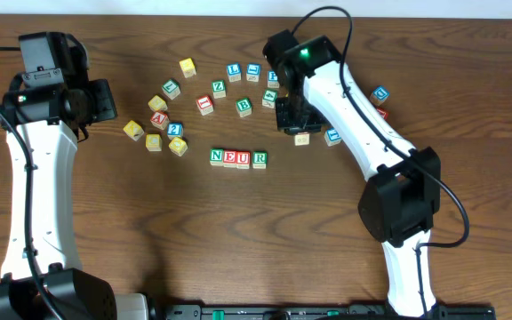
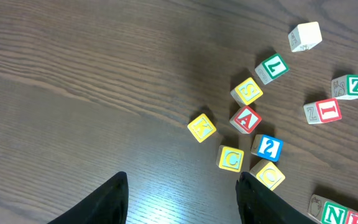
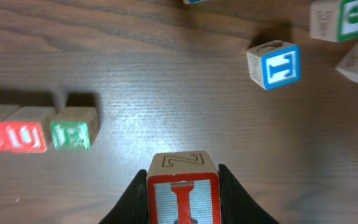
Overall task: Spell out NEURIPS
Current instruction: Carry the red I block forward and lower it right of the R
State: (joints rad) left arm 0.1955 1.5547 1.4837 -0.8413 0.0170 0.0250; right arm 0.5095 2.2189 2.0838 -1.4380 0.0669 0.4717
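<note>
Wooden table point(image 1: 105, 231) first; we count two grippers; left gripper point(image 2: 182, 193), at ten o'clock, stands apart, empty; right gripper point(image 3: 183, 202), at one o'clock, is clamped on one red I cube point(image 3: 182, 186); four-cube NEUR row point(image 1: 238, 158) lies central, seven o'clock of it.

Overhead looks down; wrists nearer (sharing NEUR row point(image 1: 238, 158))

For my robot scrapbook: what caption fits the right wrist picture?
Right gripper shut on the red I cube, the green R cube to the left on the wooden table.
</note>
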